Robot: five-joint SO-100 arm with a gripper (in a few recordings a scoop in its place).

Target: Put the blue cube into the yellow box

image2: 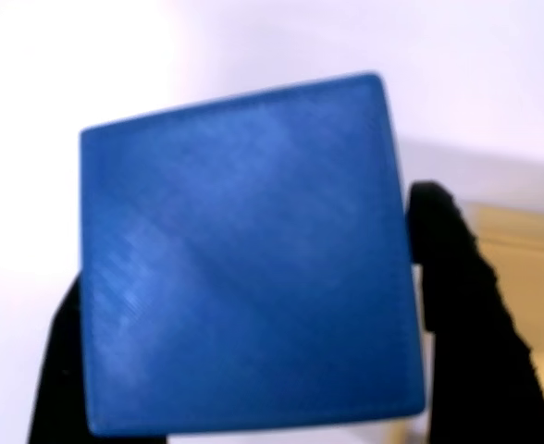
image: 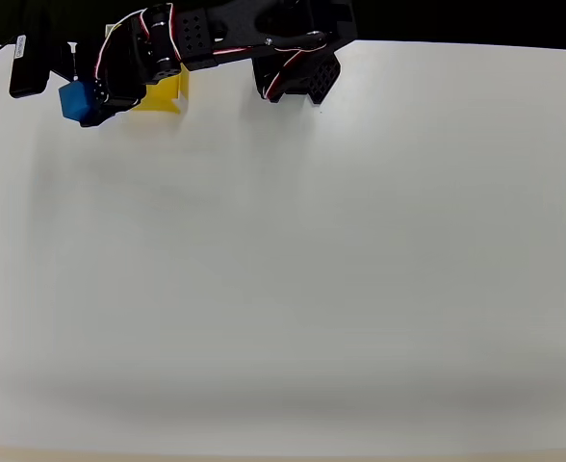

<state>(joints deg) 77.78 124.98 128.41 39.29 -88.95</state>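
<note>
the white table [image: 293, 269] is bare of print. the black arm [image: 254, 38] is stretched along its far edge, partly covering the yellow box [image: 167, 93] in the overhead view. the blue cube [image2: 244, 259] is pinched between the jaws of the gripper [image: 89, 99] — held just left of the box, so it should be carried right and centred over the opening before release. no writing can be read — the cube faces are plain.

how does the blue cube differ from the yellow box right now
Colour: the blue cube is solid bright blue, while the yellow box is yellow.
Support: the cube is clamped in the gripper, while the box sits on the white table.
Visibility in the overhead view: the cube shows almost whole, while the box is largely hidden under the black arm.
Both lie near the table's top-left edge in that view.
</note>
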